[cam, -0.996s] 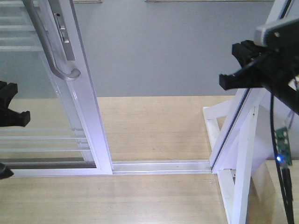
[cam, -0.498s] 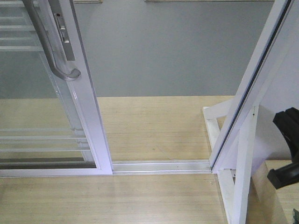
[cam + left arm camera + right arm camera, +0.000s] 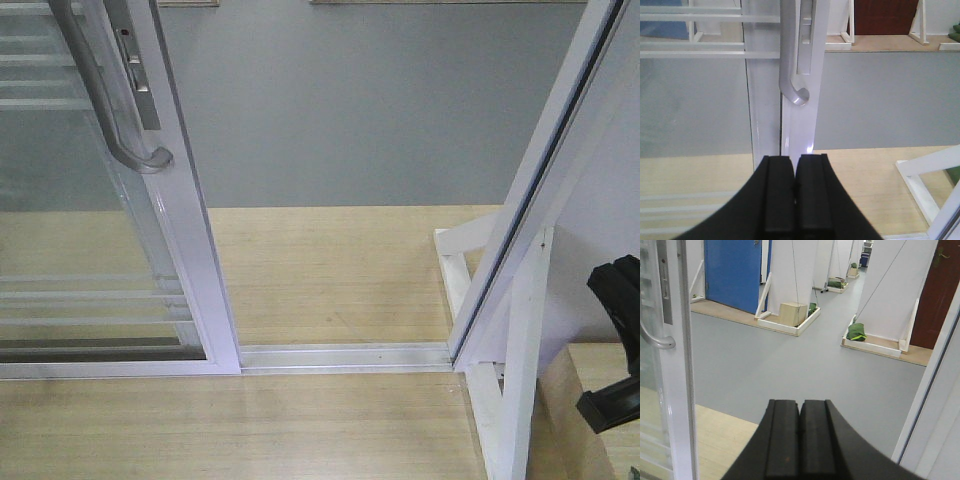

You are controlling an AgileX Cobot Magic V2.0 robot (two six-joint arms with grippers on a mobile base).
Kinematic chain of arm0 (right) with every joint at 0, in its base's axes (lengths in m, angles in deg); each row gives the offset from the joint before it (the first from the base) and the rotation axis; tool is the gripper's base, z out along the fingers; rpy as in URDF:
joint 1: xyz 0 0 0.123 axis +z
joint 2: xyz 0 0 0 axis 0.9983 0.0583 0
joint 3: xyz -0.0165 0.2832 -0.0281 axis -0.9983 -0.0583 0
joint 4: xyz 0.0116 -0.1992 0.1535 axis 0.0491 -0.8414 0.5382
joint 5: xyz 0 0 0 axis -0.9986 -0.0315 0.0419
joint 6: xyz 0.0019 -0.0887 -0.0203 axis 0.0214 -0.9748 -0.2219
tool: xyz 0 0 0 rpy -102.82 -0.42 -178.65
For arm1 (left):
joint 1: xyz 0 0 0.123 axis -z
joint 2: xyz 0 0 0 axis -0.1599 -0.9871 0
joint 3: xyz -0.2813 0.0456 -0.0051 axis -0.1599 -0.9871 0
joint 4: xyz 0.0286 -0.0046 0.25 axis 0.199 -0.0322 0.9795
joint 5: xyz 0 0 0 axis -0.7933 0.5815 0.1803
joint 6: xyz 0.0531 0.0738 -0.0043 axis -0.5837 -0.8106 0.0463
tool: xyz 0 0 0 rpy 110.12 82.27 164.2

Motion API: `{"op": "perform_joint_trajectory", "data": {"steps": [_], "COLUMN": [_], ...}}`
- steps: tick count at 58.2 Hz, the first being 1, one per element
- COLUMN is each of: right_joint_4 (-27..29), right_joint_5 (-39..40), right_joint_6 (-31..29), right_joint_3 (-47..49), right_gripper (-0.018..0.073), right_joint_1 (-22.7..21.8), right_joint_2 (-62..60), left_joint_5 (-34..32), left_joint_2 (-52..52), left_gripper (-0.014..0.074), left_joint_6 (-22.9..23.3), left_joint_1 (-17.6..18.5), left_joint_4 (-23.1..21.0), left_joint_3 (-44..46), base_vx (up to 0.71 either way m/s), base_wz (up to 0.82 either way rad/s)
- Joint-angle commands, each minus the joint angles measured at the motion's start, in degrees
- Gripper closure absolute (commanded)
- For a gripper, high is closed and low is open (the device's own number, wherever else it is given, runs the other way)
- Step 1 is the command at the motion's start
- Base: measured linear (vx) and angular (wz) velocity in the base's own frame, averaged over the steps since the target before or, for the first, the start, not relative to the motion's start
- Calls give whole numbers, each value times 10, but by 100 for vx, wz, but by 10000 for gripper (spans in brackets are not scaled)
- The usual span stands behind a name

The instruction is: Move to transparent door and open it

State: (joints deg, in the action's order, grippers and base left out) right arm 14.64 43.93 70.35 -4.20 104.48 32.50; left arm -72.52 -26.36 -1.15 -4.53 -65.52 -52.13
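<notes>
The transparent door (image 3: 190,220) stands at the left, clear glass in a glossy white frame with thin white bars. Its curved grey handle (image 3: 110,100) hangs on a lock plate. A wide gap lies between the door and the slanted white jamb (image 3: 540,200), with the floor track (image 3: 340,355) bare. My left gripper (image 3: 796,160) is shut and empty, below and short of the handle's hooked end (image 3: 799,95). My right gripper (image 3: 800,407) is shut and empty, facing the gap. Its black fingers (image 3: 612,285) show at the lower right. The door (image 3: 682,365) is to its left.
A white support frame (image 3: 500,400) stands on the wooden platform (image 3: 330,270) at the right. Grey floor (image 3: 360,100) lies beyond. Farther off are a blue door (image 3: 735,270), a cardboard box (image 3: 792,314), a green bundle (image 3: 856,332) and white partitions.
My right gripper dropped from the upper right to the lower right of the front view. My left gripper left that view at the left edge. The door has not moved.
</notes>
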Motion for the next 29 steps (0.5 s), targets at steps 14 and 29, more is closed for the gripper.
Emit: {"op": "perform_joint_trajectory", "data": {"steps": [14, 29], "right_joint_4": [-5, -5], "right_joint_5": [43, 43], "right_joint_6": [-2, -2], "right_joint_3": [16, 16], "right_gripper": [565, 565], "right_joint_1": [-2, -2], "right_joint_2": [3, 3], "left_joint_5": [-38, -16], "left_joint_2": [-4, 22], "left_gripper": [603, 603], "left_joint_6": [4, 4], "left_joint_1": [-1, 0], "left_joint_4": [-11, -12], "left_joint_3": [15, 11], "base_vx": [0, 0], "base_wz": [0, 0]}}
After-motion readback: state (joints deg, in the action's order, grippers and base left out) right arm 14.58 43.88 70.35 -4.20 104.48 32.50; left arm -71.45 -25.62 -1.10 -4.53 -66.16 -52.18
